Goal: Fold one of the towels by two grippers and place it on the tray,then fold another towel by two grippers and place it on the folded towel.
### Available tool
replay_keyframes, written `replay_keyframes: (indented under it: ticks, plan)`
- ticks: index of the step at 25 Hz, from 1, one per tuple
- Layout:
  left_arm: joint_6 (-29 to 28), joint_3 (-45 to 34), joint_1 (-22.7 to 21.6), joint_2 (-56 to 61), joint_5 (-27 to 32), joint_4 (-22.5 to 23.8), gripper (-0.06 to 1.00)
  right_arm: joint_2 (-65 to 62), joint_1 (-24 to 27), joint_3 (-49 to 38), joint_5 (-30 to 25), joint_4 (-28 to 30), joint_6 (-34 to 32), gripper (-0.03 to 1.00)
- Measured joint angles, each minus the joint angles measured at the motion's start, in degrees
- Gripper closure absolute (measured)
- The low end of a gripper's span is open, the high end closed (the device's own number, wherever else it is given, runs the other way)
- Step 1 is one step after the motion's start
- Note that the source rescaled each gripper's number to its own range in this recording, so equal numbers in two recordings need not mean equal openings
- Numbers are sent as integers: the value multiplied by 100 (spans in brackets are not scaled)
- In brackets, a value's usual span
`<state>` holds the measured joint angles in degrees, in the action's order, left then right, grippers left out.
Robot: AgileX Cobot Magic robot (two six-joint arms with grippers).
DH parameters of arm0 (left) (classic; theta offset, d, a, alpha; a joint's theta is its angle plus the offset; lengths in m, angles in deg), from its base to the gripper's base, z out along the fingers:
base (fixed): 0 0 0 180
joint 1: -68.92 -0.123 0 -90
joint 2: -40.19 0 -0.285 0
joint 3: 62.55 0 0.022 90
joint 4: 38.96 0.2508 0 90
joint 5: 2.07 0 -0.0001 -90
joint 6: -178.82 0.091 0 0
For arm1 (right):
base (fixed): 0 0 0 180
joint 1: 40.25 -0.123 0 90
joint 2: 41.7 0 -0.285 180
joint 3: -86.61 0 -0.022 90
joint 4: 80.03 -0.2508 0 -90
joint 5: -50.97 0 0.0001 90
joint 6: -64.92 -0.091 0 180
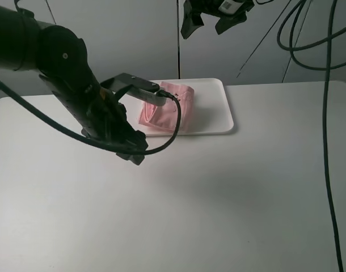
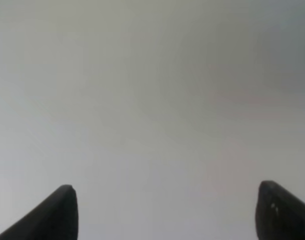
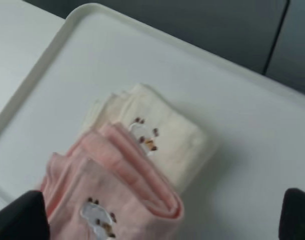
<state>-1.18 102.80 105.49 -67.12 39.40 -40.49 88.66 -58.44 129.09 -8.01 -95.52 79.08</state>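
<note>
Two folded towels: pink cloth towel half hiding cream cloth towel on white rectangular tray. Both grippers' fingers wide, empty.

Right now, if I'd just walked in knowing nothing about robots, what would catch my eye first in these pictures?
Probably the pink towel, folded on the white tray at the far side of the table; the right wrist view shows it lying on a cream towel. Next, the big black left arm reaching in low over the table, its left gripper open and empty. The right gripper hangs high above the tray.
</note>
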Motion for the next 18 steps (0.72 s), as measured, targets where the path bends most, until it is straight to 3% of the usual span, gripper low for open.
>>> replay_keyframes:
  ticks: [5,10,15,18]
  plan:
    - [-491,418,-163,579,327,614,2,-766,0,0,-913,916,-430,-3]
    - [-521,533,-970,1248,613,757,2,-1538,0,-340,-1034,1154,-834,-3]
    - [-318,-66,-2003,2216,746,803,2,-2830,0,-2074,-805,1491,-1075,-3]
    - [-282,-659,-2334,3026,746,779,2,-3706,0,-3257,-586,1505,-1100,-3]
